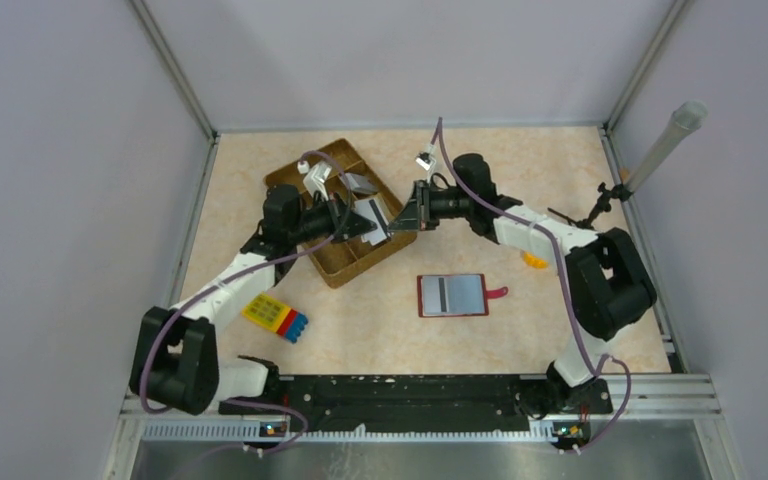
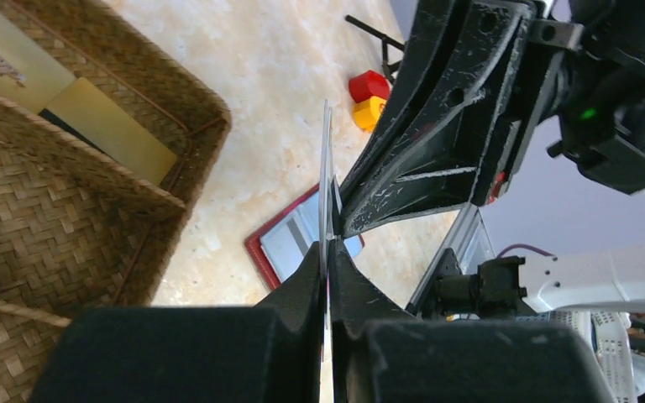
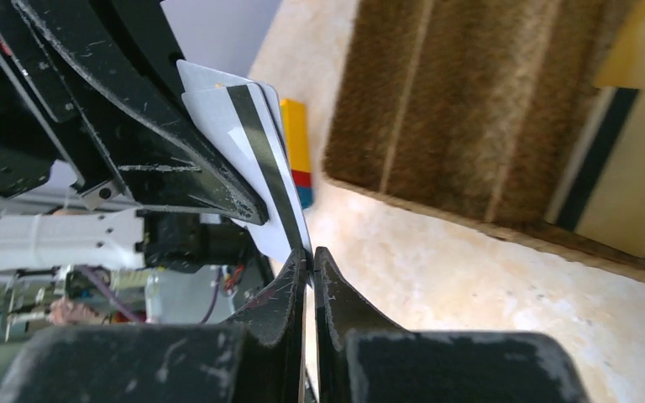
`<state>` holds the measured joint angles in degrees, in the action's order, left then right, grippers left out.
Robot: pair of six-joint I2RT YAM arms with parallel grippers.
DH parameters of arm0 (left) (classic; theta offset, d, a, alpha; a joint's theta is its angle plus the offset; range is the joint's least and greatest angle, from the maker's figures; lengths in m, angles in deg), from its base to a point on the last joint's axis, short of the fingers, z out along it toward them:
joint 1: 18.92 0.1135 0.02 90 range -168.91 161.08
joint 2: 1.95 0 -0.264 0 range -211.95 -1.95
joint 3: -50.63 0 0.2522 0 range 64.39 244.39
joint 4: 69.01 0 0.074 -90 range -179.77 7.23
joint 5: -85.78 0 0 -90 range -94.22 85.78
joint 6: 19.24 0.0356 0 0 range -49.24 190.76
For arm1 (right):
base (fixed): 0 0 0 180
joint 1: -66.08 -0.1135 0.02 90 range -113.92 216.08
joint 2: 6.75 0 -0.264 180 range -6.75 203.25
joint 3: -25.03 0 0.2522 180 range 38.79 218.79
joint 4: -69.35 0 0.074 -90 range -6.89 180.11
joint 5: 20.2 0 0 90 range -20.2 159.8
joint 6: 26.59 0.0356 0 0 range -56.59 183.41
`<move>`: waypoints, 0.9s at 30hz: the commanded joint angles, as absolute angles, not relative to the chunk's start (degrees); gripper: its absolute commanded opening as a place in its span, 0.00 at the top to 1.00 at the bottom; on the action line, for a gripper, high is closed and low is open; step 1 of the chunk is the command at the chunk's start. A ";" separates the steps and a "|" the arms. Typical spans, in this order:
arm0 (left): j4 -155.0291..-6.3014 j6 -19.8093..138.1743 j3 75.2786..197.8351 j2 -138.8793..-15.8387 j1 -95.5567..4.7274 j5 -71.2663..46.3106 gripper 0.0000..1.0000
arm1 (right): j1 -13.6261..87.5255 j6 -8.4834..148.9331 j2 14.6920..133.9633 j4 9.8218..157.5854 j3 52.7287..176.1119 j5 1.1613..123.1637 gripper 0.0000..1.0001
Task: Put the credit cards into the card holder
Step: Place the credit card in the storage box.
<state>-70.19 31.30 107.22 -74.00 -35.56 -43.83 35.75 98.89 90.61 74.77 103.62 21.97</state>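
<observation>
A grey-silver credit card with a black stripe is held on edge between both grippers, above the right rim of the wicker basket. My left gripper is shut on it; the left wrist view shows the card edge-on in the gripper. My right gripper is shut on its opposite corner, and a second card edge seems to lie behind it. The red card holder lies open on the table, showing a grey striped card. Tan-yellow cards lie in the basket.
A yellow-red-blue toy block lies front left of the basket. A small yellow and red object sits right of the card holder. A stand with a grey tube is at the far right. A black rail runs along the near edge.
</observation>
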 commanded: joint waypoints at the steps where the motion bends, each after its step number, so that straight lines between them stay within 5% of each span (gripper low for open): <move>1: -62.27 29.79 110.01 -79.73 -35.00 -42.66 0.99 | 37.30 95.59 93.86 76.89 103.24 32.17 1.00; 16: -57.20 29.06 115.84 -92.46 -33.91 -46.78 1.00 | 40.06 93.21 99.52 70.87 101.95 28.90 1.00; 22: -57.28 28.26 115.83 -91.51 -33.42 -49.56 1.00 | 40.35 91.43 98.41 69.43 100.60 23.62 0.70; 27: -57.63 28.52 115.17 -89.18 -33.39 -51.59 1.00 | 40.36 90.56 96.55 67.31 99.36 19.76 0.61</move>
<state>-61.38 28.55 113.49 -93.13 -33.55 -48.47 39.92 92.93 99.22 71.49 99.87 24.50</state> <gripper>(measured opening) 0.004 0.368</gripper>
